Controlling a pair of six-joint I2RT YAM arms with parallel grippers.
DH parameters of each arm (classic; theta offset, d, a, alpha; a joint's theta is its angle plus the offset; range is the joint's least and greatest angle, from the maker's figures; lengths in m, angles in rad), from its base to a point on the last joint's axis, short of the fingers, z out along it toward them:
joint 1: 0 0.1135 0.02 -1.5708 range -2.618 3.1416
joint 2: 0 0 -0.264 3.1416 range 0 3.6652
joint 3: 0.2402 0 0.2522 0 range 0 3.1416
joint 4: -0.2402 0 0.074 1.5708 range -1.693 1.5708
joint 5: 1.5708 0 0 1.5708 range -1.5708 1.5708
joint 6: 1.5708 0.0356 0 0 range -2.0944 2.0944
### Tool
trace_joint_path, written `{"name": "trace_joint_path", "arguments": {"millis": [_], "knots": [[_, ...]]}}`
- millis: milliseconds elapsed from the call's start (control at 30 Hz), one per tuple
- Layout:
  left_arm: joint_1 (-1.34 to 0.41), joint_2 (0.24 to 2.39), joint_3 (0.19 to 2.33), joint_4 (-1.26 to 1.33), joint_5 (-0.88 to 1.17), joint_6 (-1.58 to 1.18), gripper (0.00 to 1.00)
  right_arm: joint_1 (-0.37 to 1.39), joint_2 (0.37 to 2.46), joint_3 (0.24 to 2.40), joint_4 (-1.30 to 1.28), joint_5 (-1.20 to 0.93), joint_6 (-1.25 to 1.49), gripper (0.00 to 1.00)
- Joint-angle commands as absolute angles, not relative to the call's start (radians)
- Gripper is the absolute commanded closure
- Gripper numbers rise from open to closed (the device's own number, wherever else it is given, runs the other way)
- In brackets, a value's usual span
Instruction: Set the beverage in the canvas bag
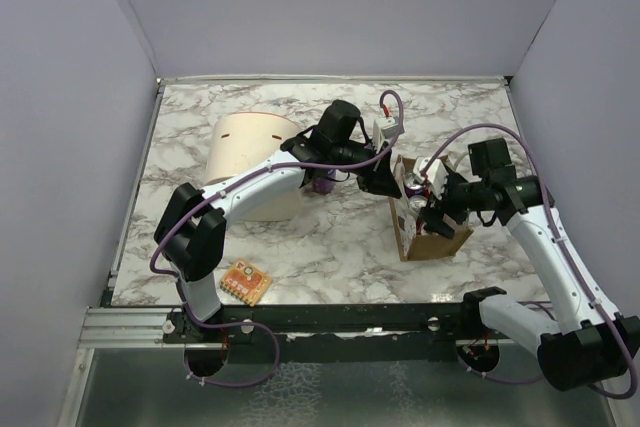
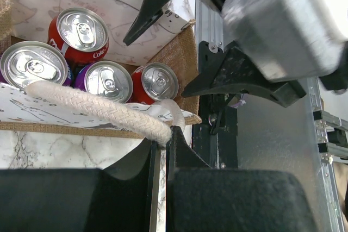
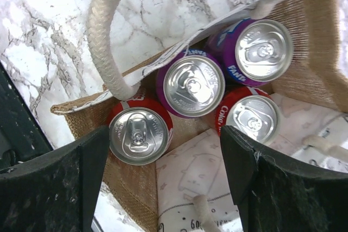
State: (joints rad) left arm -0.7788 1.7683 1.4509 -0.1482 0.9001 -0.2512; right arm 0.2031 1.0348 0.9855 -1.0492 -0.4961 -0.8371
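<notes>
— Beverage cans (image 3: 193,85): how many are counted in the canvas bag (image 3: 321,52)?

— Four are counted, two red and two purple. All are stood upright with their silver tops and pull tabs showing, packed together in a cluster. "Coke" can be read on one red can. Only part of the lettering on one purple can is shown.

— How is the bag described, and where is it found?

— A small boxy bag is seen, tan and woven on the outside, lined in white printed material and fitted with two whitish rope loops. It is stood on the marble table (image 1: 300,237), right of centre, between the two grippers. It is set well apart from one cream tub (image 1: 250,157) and one orange packet (image 1: 245,282). A small purple object (image 1: 322,185) is glimpsed under the left arm beside the tub, but too much of it is hidden for it to be named.

— What is held by the pincers?

— One rope handle (image 2: 98,110) is pinched between the nearly closed fingers of the left gripper (image 2: 163,145) and drawn up from the bag's rim. The right gripper (image 3: 163,139) is held over the open mouth with its fingers spread wide. Nothing is gripped by it, and the cans are seen below between its fingers.
</notes>
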Motion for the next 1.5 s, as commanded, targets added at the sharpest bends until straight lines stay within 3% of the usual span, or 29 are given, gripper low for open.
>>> {"name": "trace_joint_path", "arguments": {"millis": [0,167,333,633,800,933,1200,1467], "knots": [[-0.776,1.744,1.456,-0.132,0.901,-0.233,1.00,0.209,1.000,1.041,-1.035,-0.439,-0.778,0.19],[-0.774,1.740,1.454,-0.140,0.905,-0.210,1.00,0.207,1.004,1.102,-1.018,-0.407,-0.719,0.20],[-0.775,1.735,1.457,-0.154,0.908,-0.187,0.90,0.209,0.997,1.176,-0.989,-0.343,-0.656,0.20],[-0.774,1.670,1.498,-0.295,0.893,-0.014,0.54,0.208,0.977,1.257,-0.896,-0.285,-0.513,0.19],[-0.771,1.606,1.525,-0.448,0.834,0.158,0.24,0.208,0.969,1.259,-0.866,-0.267,-0.490,0.18],[-0.759,1.544,1.542,-0.558,0.716,0.307,0.11,0.196,0.971,1.268,-0.867,-0.242,-0.474,0.18],[-0.713,1.505,1.517,-0.592,0.221,0.446,0.03,0.128,0.968,1.319,-0.880,-0.313,-0.438,0.17],[-0.709,1.658,1.617,-0.690,0.034,0.486,0.02,0.101,0.960,1.305,-0.871,-0.318,-0.436,0.17]]}}
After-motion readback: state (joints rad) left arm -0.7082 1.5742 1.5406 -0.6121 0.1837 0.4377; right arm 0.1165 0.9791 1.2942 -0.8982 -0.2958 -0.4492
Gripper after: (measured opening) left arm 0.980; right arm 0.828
